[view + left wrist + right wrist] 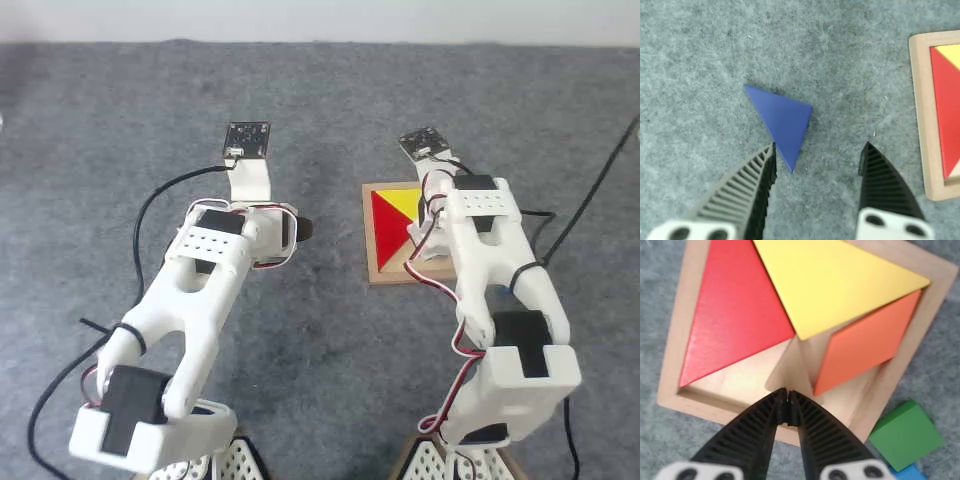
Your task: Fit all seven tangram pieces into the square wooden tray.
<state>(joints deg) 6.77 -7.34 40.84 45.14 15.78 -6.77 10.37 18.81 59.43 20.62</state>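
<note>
- While the left gripper [820, 147] is held spread open with nothing between its fingers, the blue triangle [782, 120] is seen lying flat on the grey mat [320, 120]. It is just ahead of the fingertips and well apart from the square wooden tray [920, 100], so this piece is not yet seated.
- Three pieces are seated in the tray: the red triangle [735, 315], the yellow triangle [835, 280] touching it along one edge, and the orange piece [865, 340], which is fitted against the yellow one and the tray wall.
- A patch of bare tray floor is left unfilled between the red and orange pieces.
- The right gripper [787, 395] is clenched on nothing, and its tips are poised over that bare floor near the rim.
- The green block [905, 435] is found on the mat just outside a tray corner, with a further blue piece [910, 474] just beside it.
- Progress is judged at three of seven, and four pieces are taken as outstanding.
</note>
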